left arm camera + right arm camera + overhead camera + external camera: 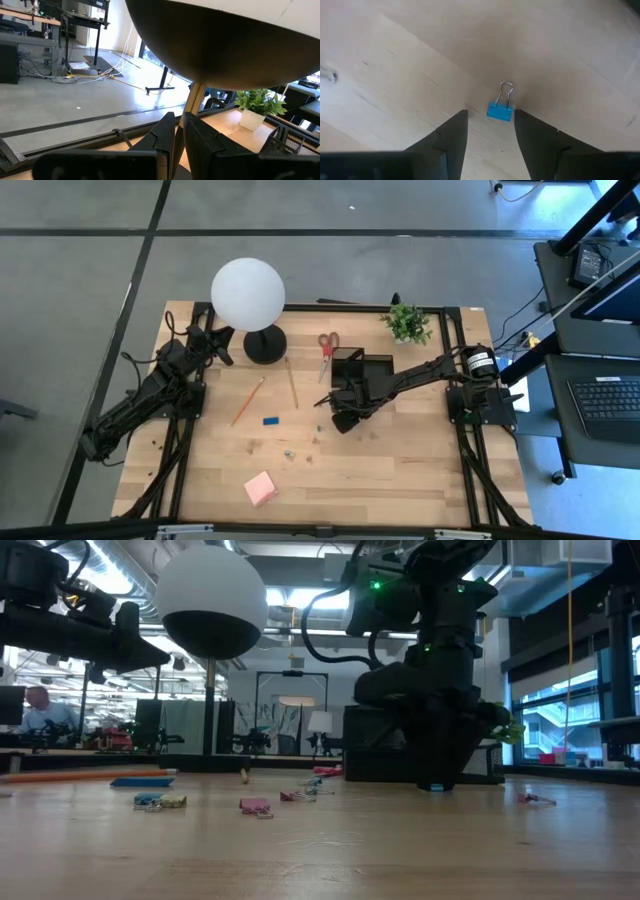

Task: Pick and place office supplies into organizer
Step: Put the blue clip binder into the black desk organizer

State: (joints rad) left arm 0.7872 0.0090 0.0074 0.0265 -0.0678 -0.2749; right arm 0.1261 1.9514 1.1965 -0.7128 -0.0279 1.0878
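Right gripper (490, 132) spread over small blue metal binder clip (499, 111), just beside my black mesh organizer (362, 366), ready to pinch | left gripper (179, 131) near-clenched, empty, parked far from organizer.

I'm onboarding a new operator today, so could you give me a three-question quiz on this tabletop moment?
1. True or false: the right gripper stands open over a blue binder clip lying on the wooden table.
2. The red-handled scissors lie:
A. inside the black organizer
B. on the table between the lamp base and the organizer
C. on the pink sticky-note pad
3. Fill in: the left gripper, fingers nearly together, points at the ____ of the white globe lamp.

Key:
1. True.
2. B.
3. Stem; the left arm waits at the table's far left corner.
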